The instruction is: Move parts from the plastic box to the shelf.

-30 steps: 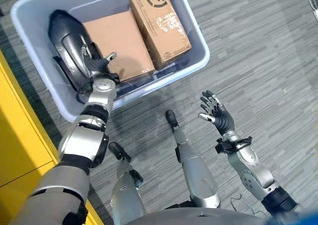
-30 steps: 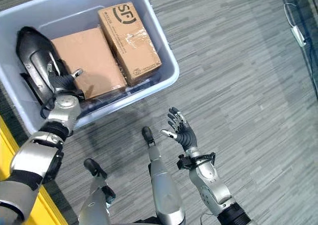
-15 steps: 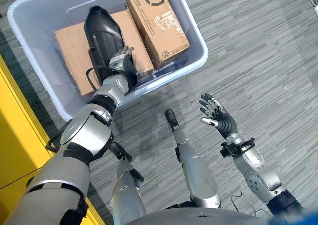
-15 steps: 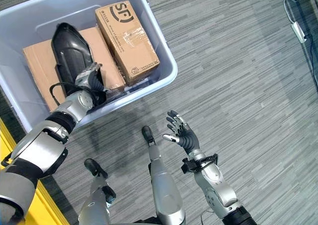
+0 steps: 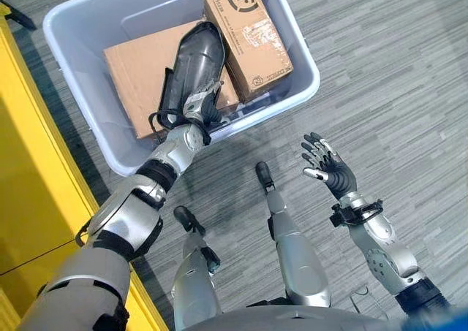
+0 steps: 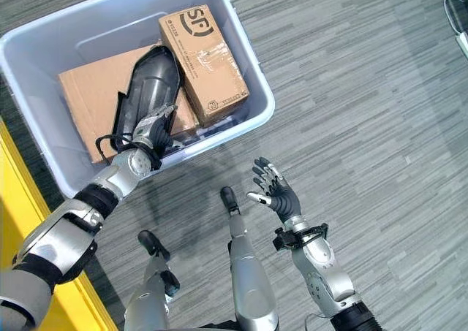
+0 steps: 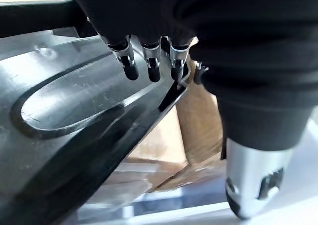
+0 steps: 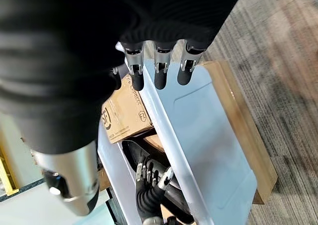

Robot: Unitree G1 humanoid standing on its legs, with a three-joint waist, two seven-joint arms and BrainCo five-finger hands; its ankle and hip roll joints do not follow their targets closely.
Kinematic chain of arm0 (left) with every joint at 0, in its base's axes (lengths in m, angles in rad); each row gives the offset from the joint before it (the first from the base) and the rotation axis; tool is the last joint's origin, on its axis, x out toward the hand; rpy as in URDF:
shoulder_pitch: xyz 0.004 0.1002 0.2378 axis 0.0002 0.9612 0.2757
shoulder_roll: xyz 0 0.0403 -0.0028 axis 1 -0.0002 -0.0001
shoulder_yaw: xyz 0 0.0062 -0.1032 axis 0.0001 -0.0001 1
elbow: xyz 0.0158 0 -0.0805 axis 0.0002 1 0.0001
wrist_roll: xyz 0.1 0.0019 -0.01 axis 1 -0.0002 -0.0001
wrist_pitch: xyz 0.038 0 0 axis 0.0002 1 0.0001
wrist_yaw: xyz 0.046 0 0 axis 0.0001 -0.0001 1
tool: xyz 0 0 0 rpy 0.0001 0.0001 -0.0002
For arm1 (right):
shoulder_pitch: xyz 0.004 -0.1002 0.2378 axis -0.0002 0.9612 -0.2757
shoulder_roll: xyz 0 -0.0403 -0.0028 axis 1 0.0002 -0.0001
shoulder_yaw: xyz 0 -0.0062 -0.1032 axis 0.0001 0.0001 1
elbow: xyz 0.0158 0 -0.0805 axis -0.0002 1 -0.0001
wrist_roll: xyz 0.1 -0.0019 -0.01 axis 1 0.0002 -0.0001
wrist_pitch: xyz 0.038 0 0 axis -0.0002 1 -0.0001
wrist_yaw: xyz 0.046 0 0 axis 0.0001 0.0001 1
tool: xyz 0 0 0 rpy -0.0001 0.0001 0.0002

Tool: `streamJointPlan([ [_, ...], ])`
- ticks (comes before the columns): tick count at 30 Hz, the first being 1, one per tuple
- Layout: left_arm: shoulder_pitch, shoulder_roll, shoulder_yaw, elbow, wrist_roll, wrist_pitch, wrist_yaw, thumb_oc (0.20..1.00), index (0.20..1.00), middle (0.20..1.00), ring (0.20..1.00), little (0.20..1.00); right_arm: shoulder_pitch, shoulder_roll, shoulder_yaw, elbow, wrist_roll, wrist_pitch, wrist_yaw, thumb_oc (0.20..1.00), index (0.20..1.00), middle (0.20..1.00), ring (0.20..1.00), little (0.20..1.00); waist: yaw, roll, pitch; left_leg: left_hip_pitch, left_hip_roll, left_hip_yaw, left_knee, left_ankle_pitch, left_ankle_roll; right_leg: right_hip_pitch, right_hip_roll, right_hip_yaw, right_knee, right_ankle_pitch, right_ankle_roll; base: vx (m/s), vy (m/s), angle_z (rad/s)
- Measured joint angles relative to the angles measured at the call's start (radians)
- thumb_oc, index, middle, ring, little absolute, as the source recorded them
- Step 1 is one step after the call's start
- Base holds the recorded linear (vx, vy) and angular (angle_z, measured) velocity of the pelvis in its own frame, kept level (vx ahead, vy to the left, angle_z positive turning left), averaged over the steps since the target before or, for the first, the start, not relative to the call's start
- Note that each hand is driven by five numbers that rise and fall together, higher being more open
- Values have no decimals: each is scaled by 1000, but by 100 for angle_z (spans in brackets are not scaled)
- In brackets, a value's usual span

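A black curved shell part (image 5: 194, 57) leans tilted over the brown cartons inside the pale blue plastic box (image 5: 117, 13). My left hand (image 5: 192, 115) is open at its lower end by the box's near wall. In the left wrist view its fingers (image 7: 149, 66) reach straight over the part, with the thumb well apart to the right. My right hand (image 5: 330, 172) hangs open over the grey floor, palm inward, right of the box and holding nothing. The right wrist view looks past its straight fingers (image 8: 158, 68) to the box (image 8: 203, 130).
A flat cardboard carton (image 5: 135, 71) and a printed cardboard carton (image 5: 248, 31) lie in the box under and beside the part. The yellow shelf unit (image 5: 29, 177) runs along the left side. Grey plank floor (image 5: 395, 75) lies open on the right.
My left hand has swung the black part from the box's left side toward its middle, now tilted over the flat carton. The camera has shifted a little. The right hand has barely moved.
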Motion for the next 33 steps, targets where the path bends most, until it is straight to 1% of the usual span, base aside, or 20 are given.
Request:
streamJointPlan([
  [1, 37, 6, 23, -57, -11, -9, 6, 1000, 1000, 1000, 1000, 1000, 1, 0, -2, 1, 0, 0, -3, 1000, 1000, 1000, 1000, 1000, 7, 5, 1, 0, -1, -3, 0, 0, 0, 3, -1, -3, -1, 0, 0, -67, -32, 8],
  [2, 112, 21, 76, -179, -39, -17, 13, 1000, 1000, 1000, 1000, 1000, -1, 1, -2, 1, -1, -1, -8, 1000, 1000, 1000, 1000, 1000, 12, 9, 3, 1, -1, -7, 0, 0, 1, 6, -2, -5, -3, 0, 0, -64, -42, 7],
  [3, 169, 23, 124, -277, -59, -37, 21, 1000, 1000, 1000, 1000, 1000, 4, 0, -11, 2, -1, -1, -14, 1000, 1000, 1000, 1000, 1000, 19, 13, 5, 0, -1, -10, 0, 4, 2, 7, 0, -8, -1, 0, 0, -69, -44, 8],
  [6, 266, 25, 209, -448, -112, -81, 50, 1000, 1000, 1000, 1000, 1000, 9, -1, -39, -1, -2, -2, -23, 1000, 1000, 1000, 1000, 1000, 40, 25, 12, -1, 0, -22, 0, 7, 5, 9, -2, -15, 0, 0, 0, 9, -4, 7],
  [7, 271, 25, 218, -456, -130, -103, 65, 1000, 1000, 1000, 1000, 1000, 8, -1, -47, 1, -2, -2, -28, 1000, 1000, 1000, 1000, 1000, 54, 29, 12, 0, -1, -24, 0, 7, 5, 11, -2, -16, 1, 0, 0, 4, -5, 5],
  [8, 292, 14, 252, -478, -189, -121, 67, 1000, 1000, 1000, 1000, 1000, 5, -1, -51, -1, -2, -2, -32, 1000, 1000, 1000, 1000, 1000, 57, 32, 12, -1, -3, -26, 0, 7, 5, 10, -3, -16, 0, -2, 2, 1, -11, 3],
  [9, 326, -11, 299, -509, -256, -151, 85, 1000, 1000, 1000, 1000, 1000, 5, -1, -57, -2, -2, -3, -34, 1000, 1000, 1000, 1000, 1000, 56, 33, 12, -2, -3, -27, 0, 7, 5, 10, -9, -15, -1, -3, 4, -1, -16, 4],
  [10, 341, -37, 325, -523, -312, -171, 96, 1000, 1000, 1000, 1000, 1000, 7, -1, -62, -1, -3, -3, -37, 1000, 1000, 1000, 1000, 1000, 56, 33, 13, -3, -4, -30, 0, 7, 6, 10, -12, -16, -1, -4, 6, 2, -12, 5],
  [12, 352, -71, 341, -563, -370, -195, 110, 1000, 1000, 1000, 1000, 1000, 8, -1, -65, -1, -6, -4, -40, 1000, 1000, 1000, 1000, 1000, 54, 33, 13, -6, -8, -34, 0, 7, 6, 10, -15, -18, -4, -2, 6, 1, -3, 5],
  [13, 351, -82, 341, -581, -391, -209, 119, 1000, 1000, 1000, 1000, 1000, 8, -1, -64, -1, -12, -8, -42, 1000, 1000, 1000, 1000, 1000, 54, 33, 13, -7, -9, -35, -1, 7, 6, 10, -16, -18, -6, -2, 6, 0, 0, 0],
  [17, 341, -82, 345, -619, -383, -235, 172, 1000, 1000, 1000, 1000, 1000, 9, -2, -63, -1, -13, -17, -57, 1000, 1000, 1000, 1000, 1000, 51, 33, 13, -14, -9, -35, 0, 7, 6, 10, -14, -20, -18, 8, 2, 0, 0, 0],
  [19, 334, -84, 350, -617, -370, -235, 211, 1000, 1000, 1000, 1000, 1000, 9, -2, -62, -1, -13, -22, -65, 1000, 1000, 1000, 1000, 1000, 51, 34, 13, -19, -8, -41, 0, 8, 7, 6, -12, -24, -18, 8, 1, 0, 0, 0],
  [21, 330, -105, 350, -609, -369, -237, 219, 1000, 1000, 1000, 1000, 1000, 9, -2, -60, -2, -13, -23, -71, 1000, 1000, 1000, 1000, 1000, 51, 34, 13, -21, -9, -46, 0, 8, 7, 8, -12, -28, -18, 8, 2, 2, -17, 4],
  [24, 309, -101, 349, -563, -327, -229, 263, 1000, 1000, 1000, 1000, 1000, 7, -3, -47, -2, -13, -23, -73, 1000, 1000, 1000, 1000, 1000, 52, 34, 13, -23, -9, -48, 0, 8, 7, 7, -10, -31, -18, 8, 2, 0, -5, 1],
  [25, 306, -98, 350, -552, -297, -218, 287, 1000, 1000, 1000, 1000, 1000, 7, -3, -43, -1, -13, -25, -75, 1000, 1000, 1000, 1000, 1000, 51, 34, 13, -24, -9, -49, 0, 8, 7, 7, -10, -31, -18, 8, 2, 0, 0, 0],
  [26, 290, -91, 349, -491, -240, -195, 314, 1000, 1000, 1000, 1000, 1000, 7, -3, -40, -1, -13, -25, -80, 1000, 1000, 1000, 1000, 1000, 50, 34, 13, -25, -9, -49, 0, 8, 7, 6, -10, -31, -18, 7, 3, 0, 0, 0],
  [28, 290, -86, 350, -479, -187, -161, 326, 1000, 1000, 1000, 1000, 1000, 9, -3, -37, -1, -12, -33, -81, 1000, 1000, 1000, 1000, 1000, 48, 34, 13, -32, -9, -49, 0, 8, 7, -2, -10, -31, -18, 7, 3, 0, 0, 0],
  [29, 273, -60, 340, -442, -101, -134, 344, 1000, 1000, 1000, 1000, 1000, 8, -3, -33, 0, -12, -34, -81, 1000, 1000, 1000, 1000, 1000, 45, 34, 13, -33, -8, -49, 0, 8, 7, -4, -9, -31, -18, 8, 2, 2, -5, -3],
  [30, 261, -40, 340, -413, -61, -118, 353, 1000, 1000, 1000, 1000, 1000, 8, -4, -34, 0, -12, -40, -82, 1000, 1000, 1000, 1000, 1000, 43, 34, 14, -35, -9, -47, 0, 8, 7, -8, -9, -29, -18, 7, 2, -2, 5, -4],
  [33, 258, -33, 344, -390, 1, -77, 369, 1000, 1000, 1000, 1000, 1000, 5, -5, -34, 0, -12, -44, -84, 1000, 1000, 1000, 1000, 1000, 42, 35, 26, -36, -8, -46, 0, 8, 7, -9, -8, -28, -18, 8, 2, -1, 1, -1],
])
